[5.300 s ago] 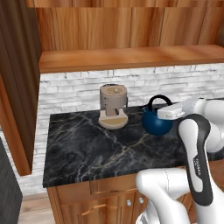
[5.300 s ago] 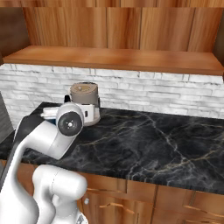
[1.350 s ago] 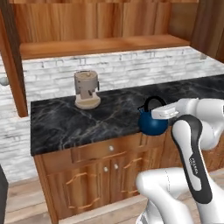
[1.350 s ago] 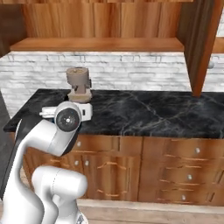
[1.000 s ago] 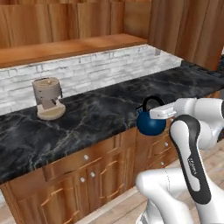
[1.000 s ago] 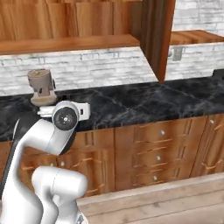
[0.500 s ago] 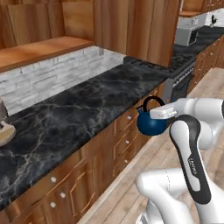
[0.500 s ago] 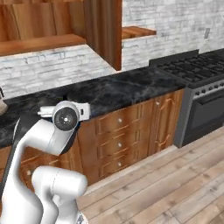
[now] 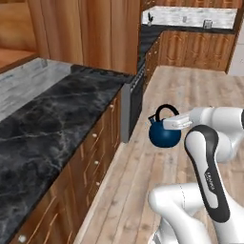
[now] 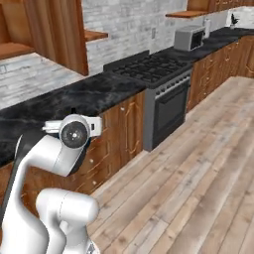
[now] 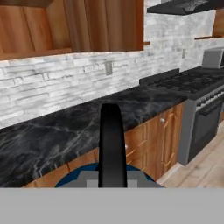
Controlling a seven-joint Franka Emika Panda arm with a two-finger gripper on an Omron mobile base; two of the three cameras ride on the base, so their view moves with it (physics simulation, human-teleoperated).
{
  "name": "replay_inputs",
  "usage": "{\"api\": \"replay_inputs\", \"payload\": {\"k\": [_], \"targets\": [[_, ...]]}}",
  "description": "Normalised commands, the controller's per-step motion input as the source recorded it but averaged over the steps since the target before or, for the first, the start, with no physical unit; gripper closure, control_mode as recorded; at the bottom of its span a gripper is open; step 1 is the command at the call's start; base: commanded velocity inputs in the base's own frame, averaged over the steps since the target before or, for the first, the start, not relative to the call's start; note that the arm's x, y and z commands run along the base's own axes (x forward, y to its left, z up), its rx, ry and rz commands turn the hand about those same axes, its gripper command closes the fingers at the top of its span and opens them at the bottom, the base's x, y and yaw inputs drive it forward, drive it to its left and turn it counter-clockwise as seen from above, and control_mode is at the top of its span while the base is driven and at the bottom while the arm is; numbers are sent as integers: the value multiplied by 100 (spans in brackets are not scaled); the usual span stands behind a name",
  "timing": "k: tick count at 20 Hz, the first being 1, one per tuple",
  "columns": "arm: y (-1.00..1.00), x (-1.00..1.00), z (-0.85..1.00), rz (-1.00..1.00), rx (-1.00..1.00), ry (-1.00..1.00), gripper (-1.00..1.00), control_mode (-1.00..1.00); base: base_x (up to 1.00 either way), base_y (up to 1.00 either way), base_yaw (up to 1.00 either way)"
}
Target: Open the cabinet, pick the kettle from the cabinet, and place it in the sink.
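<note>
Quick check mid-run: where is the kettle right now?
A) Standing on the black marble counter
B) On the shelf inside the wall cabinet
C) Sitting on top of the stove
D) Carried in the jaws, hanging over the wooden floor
D: the left base view shows the kettle held by its black handle at the gripper, above the floor planks and clear of the counter.

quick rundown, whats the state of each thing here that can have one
kettle: lifted clear, hanging by its black handle over the wood floor, upright
gripper: shut on the kettle handle
cabinet: a door stands open, bare shelf showing
stove: burners bare, oven door closed
base cabinets: doors and drawers closed
microwave: door closed
</note>
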Motion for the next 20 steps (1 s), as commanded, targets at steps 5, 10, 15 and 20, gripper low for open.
{"api": "replay_inputs", "payload": {"k": [5,10,15,20], "targets": [[0,0,0,0,0,0,100,100,18,5,-74],[0,0,0,0,0,0,100,100,19,5,-76],[0,0,0,0,0,0,100,100,24,7,-71],[0,0,0,0,0,0,100,100,29,11,-66]]}}
